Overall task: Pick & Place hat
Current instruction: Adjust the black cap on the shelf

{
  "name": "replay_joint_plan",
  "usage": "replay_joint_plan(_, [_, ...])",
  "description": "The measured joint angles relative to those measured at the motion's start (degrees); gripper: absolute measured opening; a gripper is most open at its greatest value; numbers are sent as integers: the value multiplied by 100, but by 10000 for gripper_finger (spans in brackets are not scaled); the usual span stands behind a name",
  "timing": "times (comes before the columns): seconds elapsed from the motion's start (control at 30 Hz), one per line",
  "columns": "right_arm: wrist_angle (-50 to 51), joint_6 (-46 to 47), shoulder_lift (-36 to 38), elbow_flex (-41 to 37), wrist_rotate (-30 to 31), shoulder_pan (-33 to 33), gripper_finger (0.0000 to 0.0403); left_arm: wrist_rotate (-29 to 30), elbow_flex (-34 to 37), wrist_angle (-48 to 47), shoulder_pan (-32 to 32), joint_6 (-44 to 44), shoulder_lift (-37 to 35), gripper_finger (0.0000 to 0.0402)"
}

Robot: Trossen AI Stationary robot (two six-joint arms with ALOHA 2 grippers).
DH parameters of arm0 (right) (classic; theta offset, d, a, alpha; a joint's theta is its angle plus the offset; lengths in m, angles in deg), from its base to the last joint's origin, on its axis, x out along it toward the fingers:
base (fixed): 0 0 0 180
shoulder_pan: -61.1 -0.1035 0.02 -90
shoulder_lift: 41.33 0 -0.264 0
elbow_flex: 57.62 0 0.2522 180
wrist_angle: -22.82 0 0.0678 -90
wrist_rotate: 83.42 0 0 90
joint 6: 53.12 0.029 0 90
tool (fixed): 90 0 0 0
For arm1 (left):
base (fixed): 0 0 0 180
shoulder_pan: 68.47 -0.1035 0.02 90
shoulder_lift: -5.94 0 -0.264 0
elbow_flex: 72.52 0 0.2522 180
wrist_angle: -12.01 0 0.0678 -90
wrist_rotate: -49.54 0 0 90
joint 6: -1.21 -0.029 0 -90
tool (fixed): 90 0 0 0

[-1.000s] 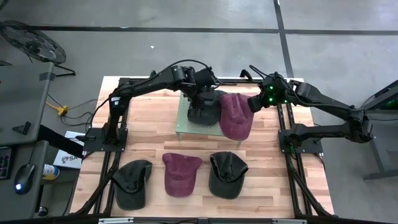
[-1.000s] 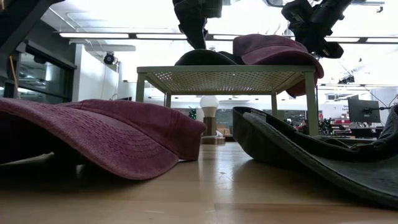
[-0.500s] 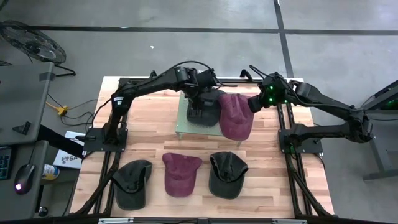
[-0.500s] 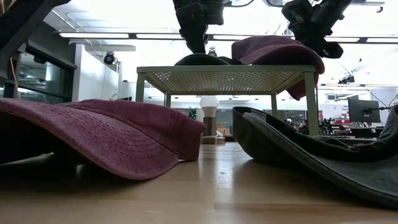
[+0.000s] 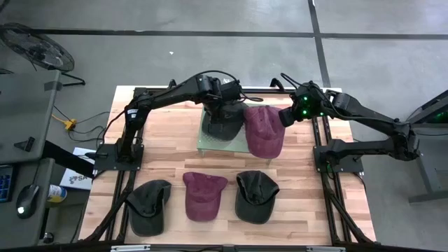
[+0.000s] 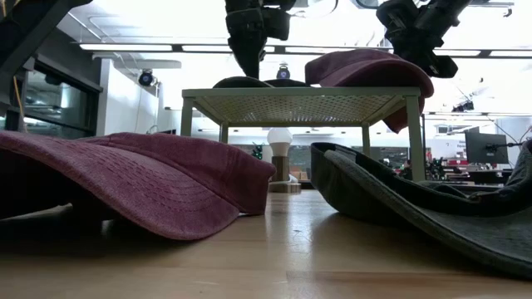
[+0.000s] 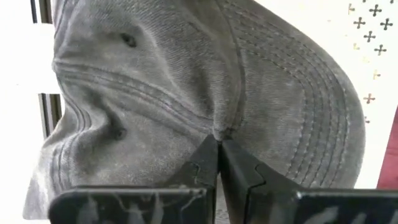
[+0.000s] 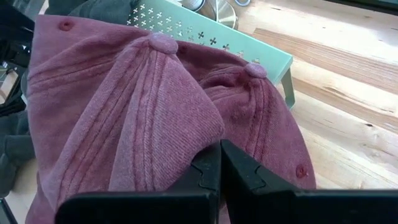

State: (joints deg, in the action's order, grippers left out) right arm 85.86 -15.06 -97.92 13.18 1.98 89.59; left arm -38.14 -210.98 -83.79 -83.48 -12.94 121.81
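Wooden table (image 5: 168, 140) carries three caps in its near row. Behind them, on the green stand (image 5: 207, 143), the left gripper (image 5: 221, 114) pinches a grey cap (image 5: 222, 126), the right gripper (image 5: 285, 117) a maroon cap (image 5: 264, 131) hanging off the stand's edge, lengthwise near-to-far. Writing shows on the white box left of the table.

Seen from directly overhead: whole wooden table (image 5: 294, 217), pale green rack (image 5: 210, 143) just above frame centre. Seen from tabletop level: same rack (image 6: 299, 104) at mid-frame, room beyond. Pressed close on the left wrist: dark grey cap (image 7: 205, 81) filling frame. Close on the right wrist: maroon cap (image 8: 155, 118), rack corner (image 8: 273, 59) upper right.
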Motion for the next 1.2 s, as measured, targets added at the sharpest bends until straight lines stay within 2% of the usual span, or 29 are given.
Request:
replay_joint_plan(0.47, [-24, -16, 0, 1, -17, 0, 0, -28, 4, -524, 15, 1146, 0, 2])
replay_joint_plan(0.8, [-26, -61, 0, 1, -14, -1, 0, -616, 4, -509, 162, 1608, 0, 1])
replay_joint_plan(0.97, [-28, -61, 0, 0, -13, 0, 0, -653, 1, -507, 157, 1823, 0, 1])
replay_joint_plan(1.2, [-29, -59, 0, 2, -13, -2, 0, -680, -509, -532, 156, 1912, 11, 1])
